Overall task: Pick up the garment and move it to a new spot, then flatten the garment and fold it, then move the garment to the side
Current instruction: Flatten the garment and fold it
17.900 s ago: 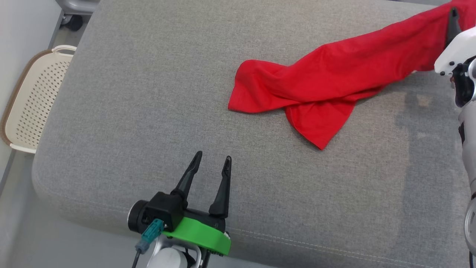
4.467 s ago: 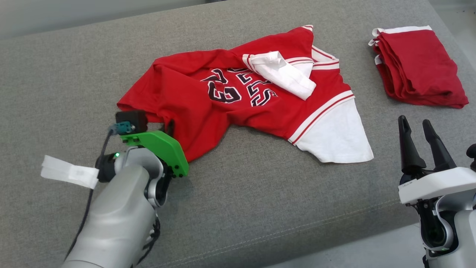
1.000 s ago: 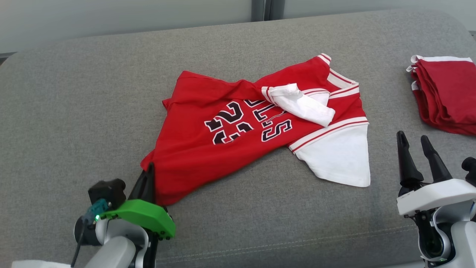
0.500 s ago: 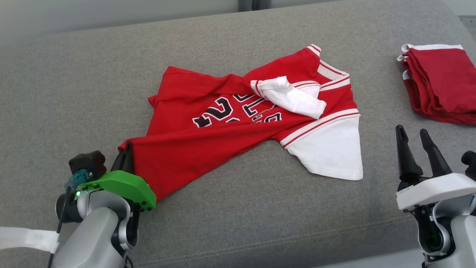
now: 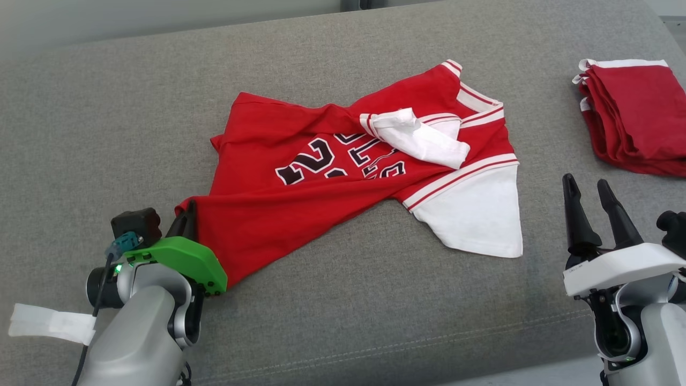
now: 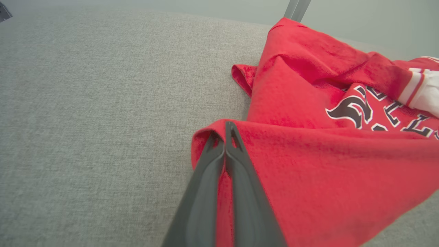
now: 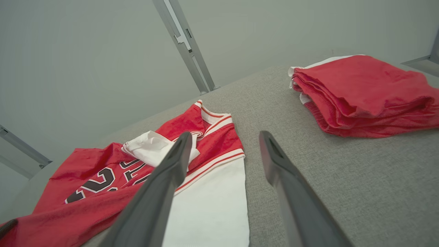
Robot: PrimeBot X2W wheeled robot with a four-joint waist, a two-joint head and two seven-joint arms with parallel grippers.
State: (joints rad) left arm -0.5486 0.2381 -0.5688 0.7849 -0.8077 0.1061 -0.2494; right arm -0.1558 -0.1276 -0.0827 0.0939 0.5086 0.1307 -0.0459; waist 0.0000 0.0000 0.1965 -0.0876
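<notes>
Left hand [image 6: 223,132]: I have it pinched shut on a red corner of the jersey [image 5: 268,225].
Right hand [image 5: 584,180]: I see it spread wide, holding nothing, near the white sleeve [image 5: 477,220].
Jersey: rumpled across the middle of the grey cushion [image 5: 375,300].

Free room around the jersey [image 5: 300,214]
Bare grey cushion [image 5: 107,107] spreads from the jersey toward nine and six o'clock; a folded red stack [image 5: 638,112] stands in the way at three o'clock.

Red garment [image 5: 278,225] (white sleeves [image 5: 477,220], black lettering [image 5: 308,163]), grey cushion [image 5: 107,107]
</notes>
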